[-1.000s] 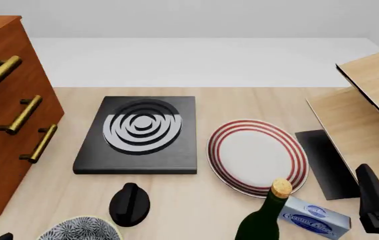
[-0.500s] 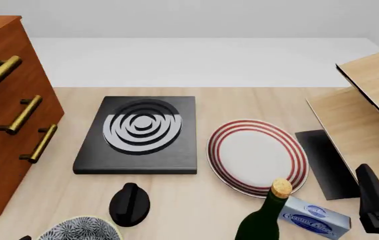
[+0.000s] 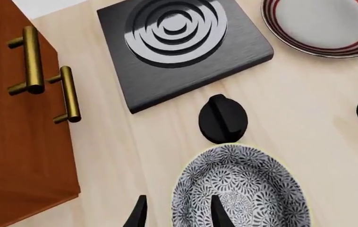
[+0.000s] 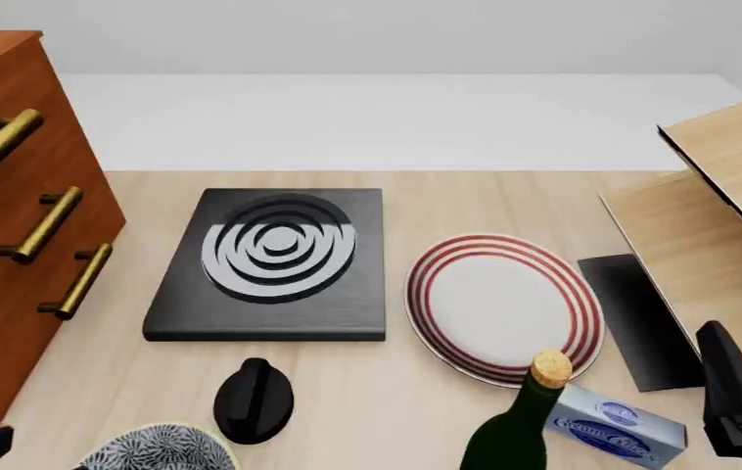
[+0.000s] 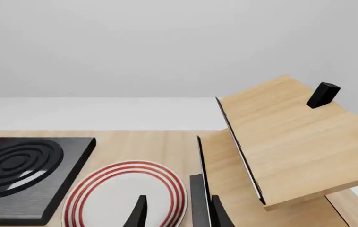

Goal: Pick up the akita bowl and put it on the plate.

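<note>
The akita bowl, patterned black and white with a cream rim, sits at the table's front left, cut off by the front view's edge. The left wrist view shows more of the bowl. My left gripper is open above the bowl's rim, one finger over the table and the other over the inside. How high it hangs I cannot tell. The plate, white with red rings, lies right of centre and is bare. My right gripper is open and holds nothing. It hovers near the plate.
A black burner lies left of the plate. A black knob stands just beyond the bowl. A wine bottle and a blue-white box stand in front of the plate. A wooden drawer cabinet is left, a wooden rack right.
Only the dark part of my left arm at the front view's bottom left corner has shifted slightly. The bowl, the plate and the right arm have not moved.
</note>
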You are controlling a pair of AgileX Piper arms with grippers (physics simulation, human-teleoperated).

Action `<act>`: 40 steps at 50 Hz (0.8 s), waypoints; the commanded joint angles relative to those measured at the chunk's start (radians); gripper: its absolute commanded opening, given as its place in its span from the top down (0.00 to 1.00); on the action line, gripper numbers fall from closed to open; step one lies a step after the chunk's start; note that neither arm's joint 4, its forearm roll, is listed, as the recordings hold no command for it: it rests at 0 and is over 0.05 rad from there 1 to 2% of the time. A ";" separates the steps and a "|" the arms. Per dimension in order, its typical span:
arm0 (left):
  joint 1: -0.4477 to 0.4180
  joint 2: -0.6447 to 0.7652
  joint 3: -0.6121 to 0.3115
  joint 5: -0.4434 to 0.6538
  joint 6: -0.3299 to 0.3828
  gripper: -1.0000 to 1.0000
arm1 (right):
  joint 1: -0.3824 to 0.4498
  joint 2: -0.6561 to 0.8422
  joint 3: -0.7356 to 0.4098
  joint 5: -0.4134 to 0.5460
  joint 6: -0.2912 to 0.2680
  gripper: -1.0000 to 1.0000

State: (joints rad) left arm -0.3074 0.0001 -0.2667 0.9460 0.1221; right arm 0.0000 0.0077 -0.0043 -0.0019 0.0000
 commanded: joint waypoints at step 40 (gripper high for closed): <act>0.001 0.000 0.145 -0.096 0.010 0.00 | 0.000 0.000 0.000 0.000 0.000 0.00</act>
State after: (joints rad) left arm -0.3063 0.0002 -0.1450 0.8653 0.1325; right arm 0.0000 0.0076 -0.0043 -0.0019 0.0001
